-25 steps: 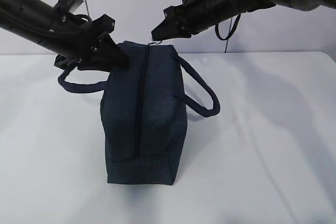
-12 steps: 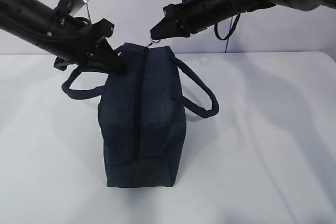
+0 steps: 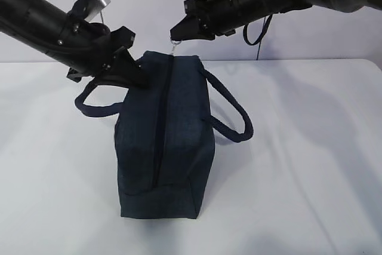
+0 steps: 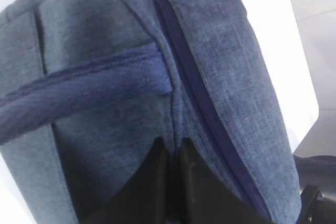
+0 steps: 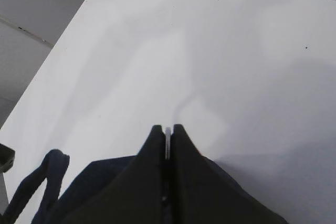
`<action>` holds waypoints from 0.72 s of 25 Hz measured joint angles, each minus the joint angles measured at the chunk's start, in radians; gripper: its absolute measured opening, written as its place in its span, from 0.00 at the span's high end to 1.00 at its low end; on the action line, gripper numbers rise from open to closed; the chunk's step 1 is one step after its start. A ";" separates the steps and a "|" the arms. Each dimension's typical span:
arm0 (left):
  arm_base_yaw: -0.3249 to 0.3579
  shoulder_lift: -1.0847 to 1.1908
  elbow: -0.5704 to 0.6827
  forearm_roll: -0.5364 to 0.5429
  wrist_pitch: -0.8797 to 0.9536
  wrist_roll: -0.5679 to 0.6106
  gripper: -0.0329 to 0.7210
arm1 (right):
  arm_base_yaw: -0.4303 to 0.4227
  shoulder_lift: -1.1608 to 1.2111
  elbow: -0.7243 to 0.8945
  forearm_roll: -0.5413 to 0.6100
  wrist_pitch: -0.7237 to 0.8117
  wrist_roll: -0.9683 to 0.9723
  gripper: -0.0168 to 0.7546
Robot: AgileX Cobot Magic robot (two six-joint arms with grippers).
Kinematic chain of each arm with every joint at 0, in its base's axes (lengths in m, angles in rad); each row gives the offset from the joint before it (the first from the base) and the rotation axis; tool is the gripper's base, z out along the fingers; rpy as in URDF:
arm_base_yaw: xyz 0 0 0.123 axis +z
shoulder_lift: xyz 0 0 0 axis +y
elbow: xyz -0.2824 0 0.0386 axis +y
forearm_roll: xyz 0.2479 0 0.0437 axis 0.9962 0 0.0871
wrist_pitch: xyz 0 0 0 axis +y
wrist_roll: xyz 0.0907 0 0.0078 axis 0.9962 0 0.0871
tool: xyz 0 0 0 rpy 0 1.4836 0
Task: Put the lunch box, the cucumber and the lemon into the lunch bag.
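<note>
The dark navy lunch bag (image 3: 164,135) stands on the white table (image 3: 298,147) with its top zipper (image 3: 161,117) closed along its length. My left gripper (image 3: 134,73) is shut, pinching the bag's fabric at the far left top; in the left wrist view its jaws (image 4: 173,148) clamp a fold of fabric (image 4: 105,145) beside the zipper (image 4: 199,103). My right gripper (image 3: 175,35) is shut on the metal ring pull (image 3: 174,45) above the bag's far end; the ring (image 5: 168,142) shows between its jaws. The lunch box, cucumber and lemon are out of view.
Two looped strap handles hang to either side, one to the left (image 3: 95,103) and one to the right (image 3: 230,114). A white wall (image 3: 155,10) stands behind the table.
The bag's far end has barely moved; the right gripper and ring pull rose a little. The handles hang in about the same places.
</note>
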 joint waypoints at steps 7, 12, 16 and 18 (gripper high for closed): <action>-0.029 0.000 -0.001 0.004 -0.028 0.010 0.95 | 0.000 0.000 0.000 0.000 -0.038 0.074 1.00; -0.031 0.000 -0.001 0.004 -0.039 0.020 0.95 | 0.002 0.000 0.000 -0.008 -0.067 0.094 1.00; -0.033 0.000 -0.001 0.004 -0.044 0.035 0.95 | 0.004 0.007 0.000 -0.008 -0.080 0.115 1.00; -0.037 0.000 -0.001 0.004 -0.046 0.040 0.95 | 0.004 0.021 0.000 -0.002 -0.087 0.125 1.00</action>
